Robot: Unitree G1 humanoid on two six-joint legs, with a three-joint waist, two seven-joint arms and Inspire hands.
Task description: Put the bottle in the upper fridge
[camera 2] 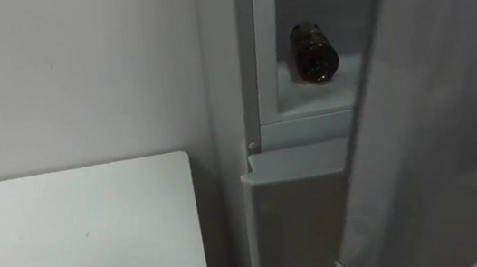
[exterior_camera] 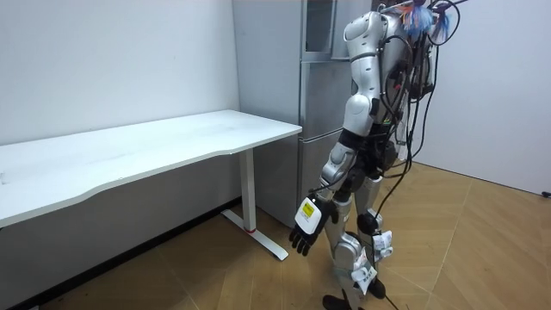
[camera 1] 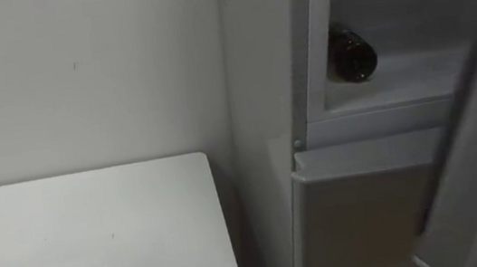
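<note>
- A white table stands beside the fridge, whose upper door is ajar.
- The dark bottle lies on its side on the upper shelf (probably glass: heavy, slick, apt to roll; grasp mid-body).
- The left hand hangs slack and empty.

1. We see a dark bottle lying on its side on the pale floor of the upper fridge compartment, near that compartment's left edge, one end turned toward us.
2. The compartment's door stands open and crosses the right side of the view in front of the fridge.
3. Below the compartment, the lower fridge door is shut.
4. A white desk fills the lower left, against a plain wall, just beside the fridge.
</note>
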